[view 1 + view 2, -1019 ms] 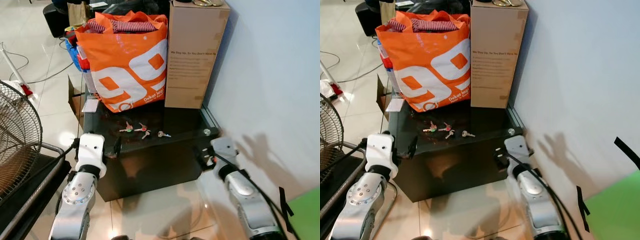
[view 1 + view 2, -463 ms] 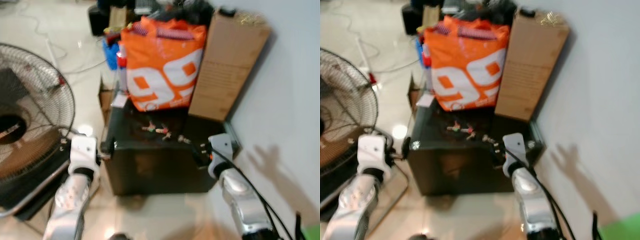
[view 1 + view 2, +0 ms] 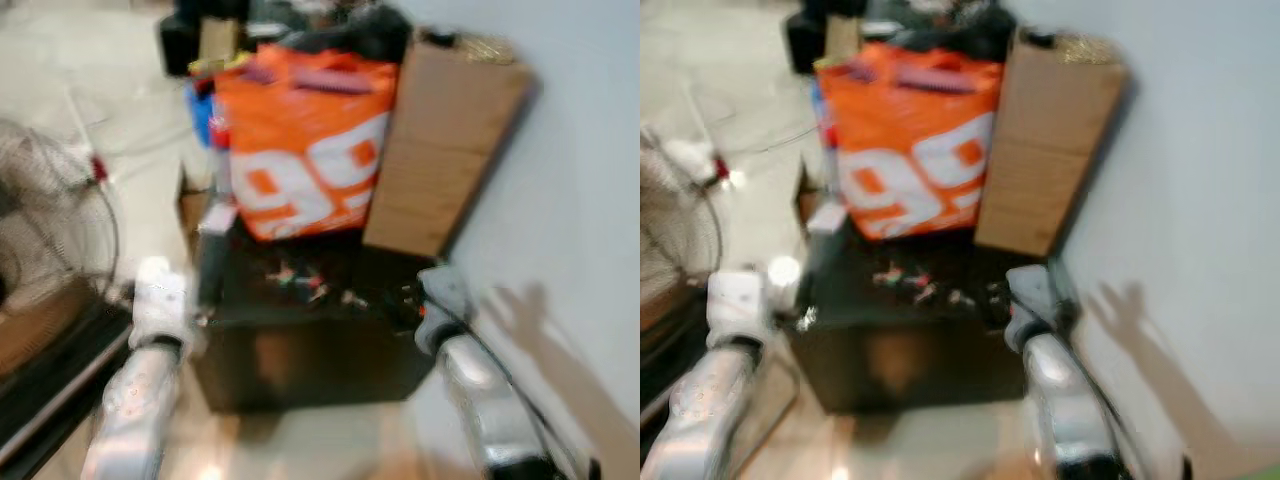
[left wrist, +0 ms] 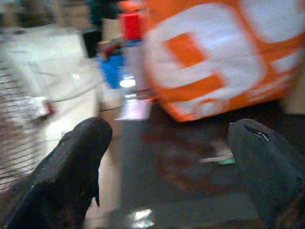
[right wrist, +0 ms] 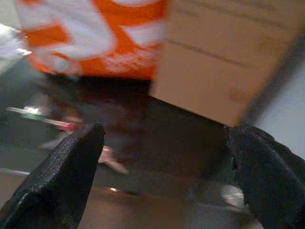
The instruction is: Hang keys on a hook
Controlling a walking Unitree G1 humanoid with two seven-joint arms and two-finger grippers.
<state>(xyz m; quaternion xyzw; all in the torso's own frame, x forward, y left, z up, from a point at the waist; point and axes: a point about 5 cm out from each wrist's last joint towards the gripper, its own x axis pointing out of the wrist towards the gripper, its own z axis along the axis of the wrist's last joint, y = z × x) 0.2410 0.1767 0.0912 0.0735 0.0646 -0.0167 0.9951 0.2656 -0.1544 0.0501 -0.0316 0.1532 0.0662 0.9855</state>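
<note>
Keys (image 3: 305,283) lie loose on the dark table top (image 3: 380,268), near its front edge. Several small pieces, red and green bits visible. Blurred, no finer detail.

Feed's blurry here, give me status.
Both pincers open, empty: left, right. Keys loose on black table. Orange bag behind them.

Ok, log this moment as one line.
phase: approach | keys: lying on black table | left gripper: open, empty | right gripper: open, empty, near table corner | view: blurred
</note>
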